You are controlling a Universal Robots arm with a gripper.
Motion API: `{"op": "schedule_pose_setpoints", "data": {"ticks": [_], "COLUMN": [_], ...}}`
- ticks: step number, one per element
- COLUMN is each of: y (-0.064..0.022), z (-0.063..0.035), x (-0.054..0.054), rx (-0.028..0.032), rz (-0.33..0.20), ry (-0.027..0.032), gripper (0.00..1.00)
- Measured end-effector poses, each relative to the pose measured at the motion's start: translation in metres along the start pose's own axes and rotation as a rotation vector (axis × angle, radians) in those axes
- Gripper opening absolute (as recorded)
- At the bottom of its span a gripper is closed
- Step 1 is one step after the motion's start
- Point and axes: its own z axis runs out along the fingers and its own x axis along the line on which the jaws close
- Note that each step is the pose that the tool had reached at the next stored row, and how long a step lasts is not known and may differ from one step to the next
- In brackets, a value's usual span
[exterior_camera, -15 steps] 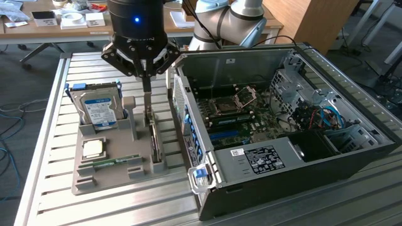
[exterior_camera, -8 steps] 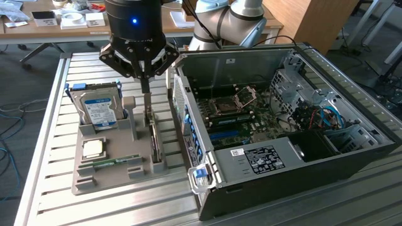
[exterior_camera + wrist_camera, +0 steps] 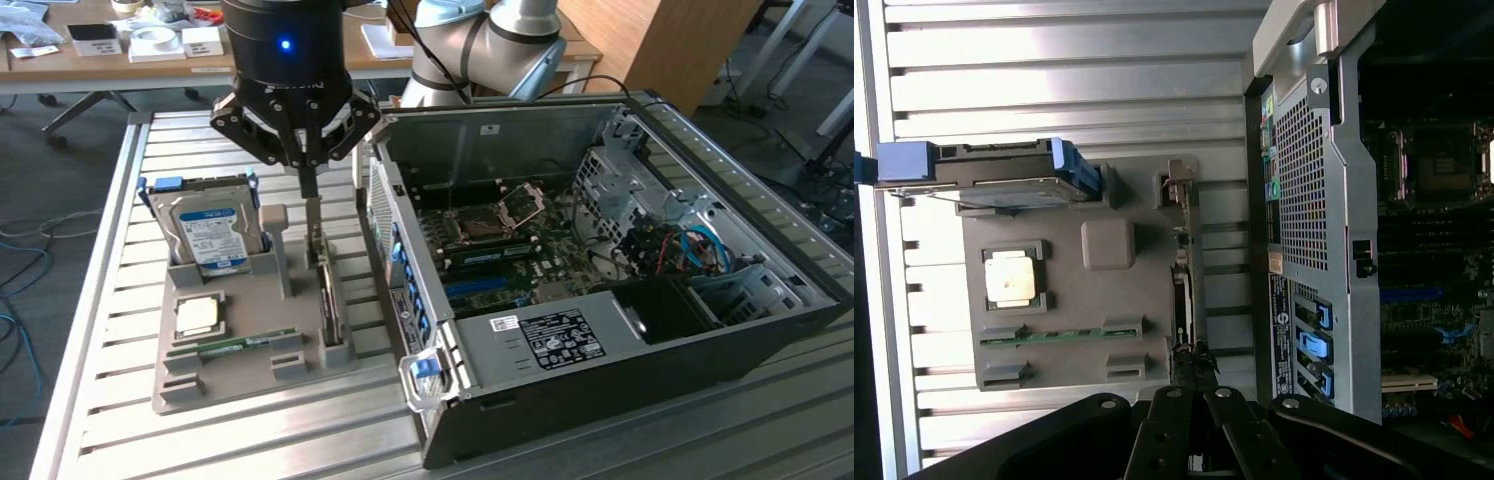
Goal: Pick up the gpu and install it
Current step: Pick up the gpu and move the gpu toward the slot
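The gpu stands on edge in a slot of the grey holder tray, its narrow silvery bracket pointing up. My gripper hangs straight above it, fingers shut together above the top end of that bracket. The card still sits in its slot. In the wrist view the gpu appears edge-on as a thin dark strip running away from my gripper. The open computer case lies right beside the tray, on the exterior view's right, with its motherboard exposed.
The tray also holds a silver hard drive with a blue label, a square processor and a green memory stick. Tray and case rest on a slatted metal table. The case's rear wall stands close beside the card.
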Motion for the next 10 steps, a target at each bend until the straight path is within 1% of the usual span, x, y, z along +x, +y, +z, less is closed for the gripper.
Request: {"op": "schedule_pose_setpoints", "data": {"ticks": [5, 8, 10], "y": [0.0, 0.0, 0.0], "z": [0.0, 0.0, 0.0], "x": [0.0, 0.0, 0.0], "rx": [0.0, 0.0, 0.0], "rz": [0.0, 0.0, 0.0], "ry": [0.0, 0.0, 0.0], "gripper": [0.11, 0.29, 0.29]}}
